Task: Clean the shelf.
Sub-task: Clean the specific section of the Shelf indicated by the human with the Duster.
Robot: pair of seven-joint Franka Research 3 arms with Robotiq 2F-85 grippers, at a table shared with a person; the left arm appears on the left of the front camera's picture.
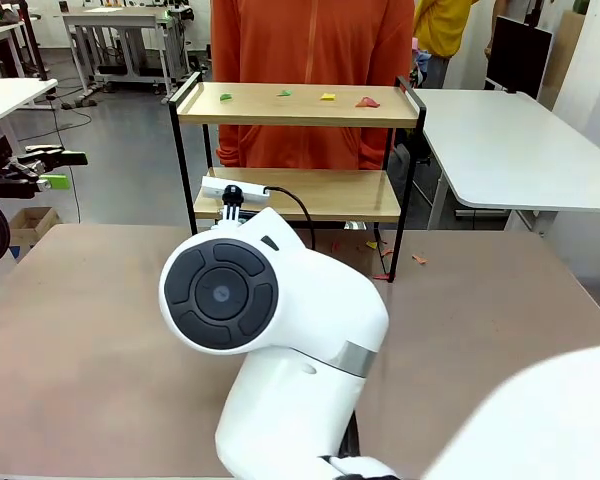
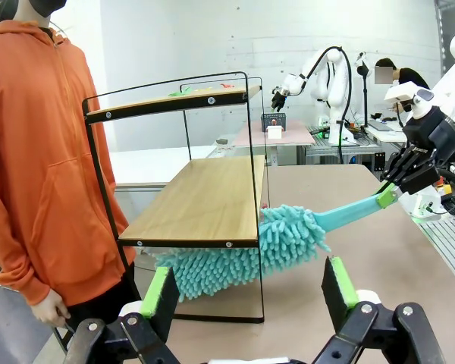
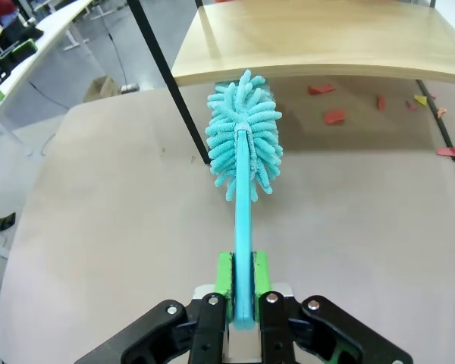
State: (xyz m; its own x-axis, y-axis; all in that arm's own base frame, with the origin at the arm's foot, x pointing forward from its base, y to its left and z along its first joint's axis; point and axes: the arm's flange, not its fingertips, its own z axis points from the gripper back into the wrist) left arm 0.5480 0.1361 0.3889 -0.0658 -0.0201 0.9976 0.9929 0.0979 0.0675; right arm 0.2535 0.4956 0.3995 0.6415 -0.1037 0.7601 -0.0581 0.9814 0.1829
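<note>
- Shelf (image 1: 330, 195), at 12 o'clock: pale, matt wooden boards — thin black metal frame.
- Duster (image 3: 245, 144): shaggy teal cloth head, smooth plastic handle.
- Table (image 3: 98, 227): matt, smooth brown top.
- Robot arm (image 1: 310, 330): glossy white plastic shell.

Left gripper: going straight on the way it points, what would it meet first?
Probably the fluffy head of the teal duster, poked under the lower board of the shelf. The thin black front post stands close by it, so depth leaves the order unsure.
</note>
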